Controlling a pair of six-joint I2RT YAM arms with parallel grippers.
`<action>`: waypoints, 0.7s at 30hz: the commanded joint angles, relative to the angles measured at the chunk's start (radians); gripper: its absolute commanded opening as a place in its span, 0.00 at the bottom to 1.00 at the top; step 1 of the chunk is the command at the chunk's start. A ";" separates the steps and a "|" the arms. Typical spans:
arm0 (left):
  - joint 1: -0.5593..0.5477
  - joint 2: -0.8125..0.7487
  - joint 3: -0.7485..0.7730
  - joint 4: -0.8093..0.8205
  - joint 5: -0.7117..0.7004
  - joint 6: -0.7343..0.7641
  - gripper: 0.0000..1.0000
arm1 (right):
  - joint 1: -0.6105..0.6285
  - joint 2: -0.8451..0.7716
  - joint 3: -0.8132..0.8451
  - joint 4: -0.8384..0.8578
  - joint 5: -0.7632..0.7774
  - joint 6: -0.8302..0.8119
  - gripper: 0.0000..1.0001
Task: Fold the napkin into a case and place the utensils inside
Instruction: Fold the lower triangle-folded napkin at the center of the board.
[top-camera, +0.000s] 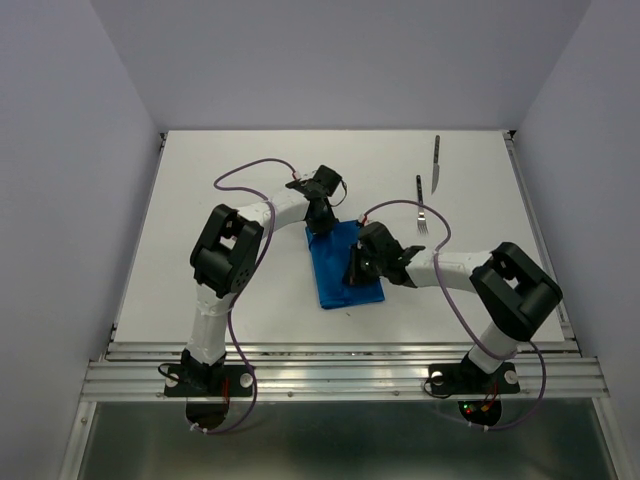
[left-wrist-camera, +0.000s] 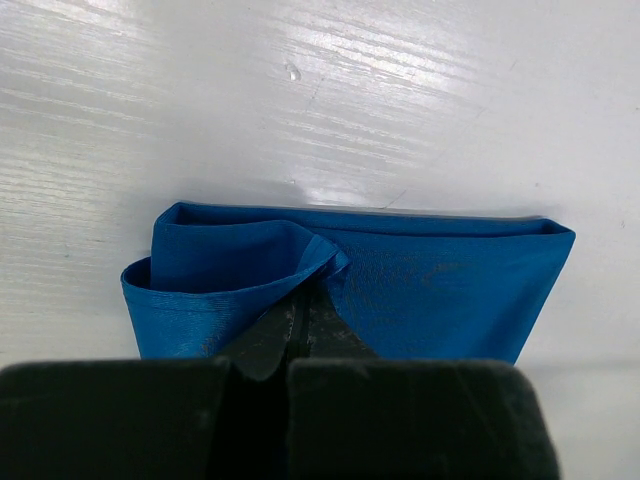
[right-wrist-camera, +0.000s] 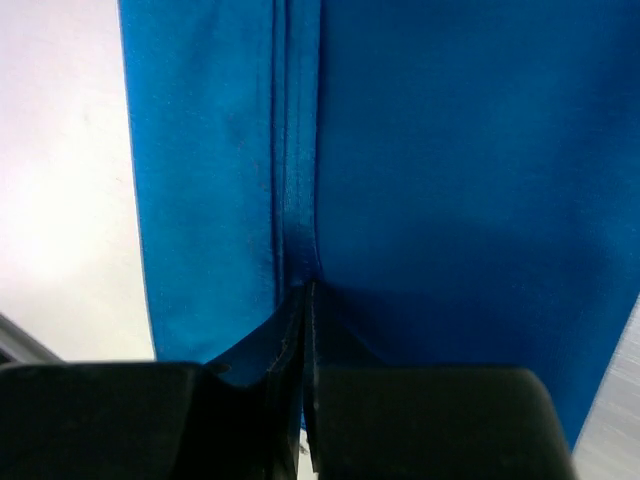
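The napkin (top-camera: 335, 282) lies folded into a narrow blue rectangle in the middle of the white table. My left gripper (top-camera: 319, 228) is at its far end, shut on a raised fold of the cloth (left-wrist-camera: 240, 265); its tips (left-wrist-camera: 303, 297) pinch the blue fabric. Over the napkin's right side, my right gripper (top-camera: 356, 268) is shut on a lengthwise crease of the cloth (right-wrist-camera: 295, 180), which pulls in at the tips (right-wrist-camera: 305, 295). The fork (top-camera: 421, 208) and the knife (top-camera: 436, 165) lie apart from the napkin at the back right.
The white table (top-camera: 200, 200) is walled in by pale panels at the left, back and right. Purple cables loop over both arms. A metal rail (top-camera: 340, 365) runs along the near edge by the arm bases.
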 joint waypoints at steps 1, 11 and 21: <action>0.003 -0.020 -0.014 -0.003 -0.006 -0.004 0.00 | 0.000 0.017 -0.011 0.077 -0.010 0.027 0.03; 0.003 -0.026 -0.031 0.012 -0.001 -0.007 0.00 | 0.000 -0.053 -0.022 0.042 0.054 0.019 0.34; 0.003 -0.027 -0.034 0.009 -0.006 -0.008 0.00 | 0.019 -0.001 -0.019 0.072 0.007 0.022 0.52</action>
